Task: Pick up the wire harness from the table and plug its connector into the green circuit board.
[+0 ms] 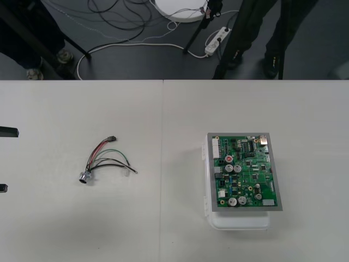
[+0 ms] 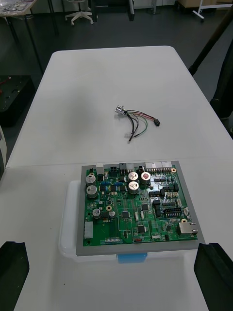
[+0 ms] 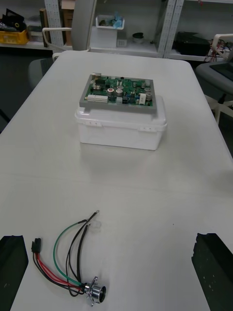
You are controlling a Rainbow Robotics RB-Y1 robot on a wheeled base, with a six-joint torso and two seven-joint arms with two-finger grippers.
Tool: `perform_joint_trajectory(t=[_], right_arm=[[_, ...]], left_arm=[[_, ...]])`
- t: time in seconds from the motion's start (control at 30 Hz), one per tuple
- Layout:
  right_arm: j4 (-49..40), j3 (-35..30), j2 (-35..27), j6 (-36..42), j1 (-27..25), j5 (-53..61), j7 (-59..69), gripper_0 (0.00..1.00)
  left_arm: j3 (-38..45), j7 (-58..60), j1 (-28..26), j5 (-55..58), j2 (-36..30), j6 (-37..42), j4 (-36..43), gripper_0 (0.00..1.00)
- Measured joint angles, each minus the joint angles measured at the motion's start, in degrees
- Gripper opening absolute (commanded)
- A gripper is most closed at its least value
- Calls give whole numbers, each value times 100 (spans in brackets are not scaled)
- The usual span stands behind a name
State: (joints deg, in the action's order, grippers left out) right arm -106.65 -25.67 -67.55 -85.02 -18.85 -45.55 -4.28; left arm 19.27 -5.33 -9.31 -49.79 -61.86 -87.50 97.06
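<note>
From the front, my left gripper (image 1: 4,160) stands released, with the wire harness (image 1: 106,161) lying ahead of it. At my left wrist, the harness lies on the table ahead of my spread fingers (image 3: 12,265) (plug loose). At my right wrist, my right gripper (image 2: 114,252) is released too; the green circuit board (image 2: 138,206) sits just ahead of it, and the harness lies beyond.

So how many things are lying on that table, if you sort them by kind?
Wire harness: 1
Green circuit board: 1
White base under the board: 1
Total: 3
</note>
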Motion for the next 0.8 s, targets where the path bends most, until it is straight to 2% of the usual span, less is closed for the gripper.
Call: perform_joint_trajectory(t=[0.8], right_arm=[[0,0,0,0,0,0,0,100]], left_arm=[[0,0,0,0,0,0,0,100]])
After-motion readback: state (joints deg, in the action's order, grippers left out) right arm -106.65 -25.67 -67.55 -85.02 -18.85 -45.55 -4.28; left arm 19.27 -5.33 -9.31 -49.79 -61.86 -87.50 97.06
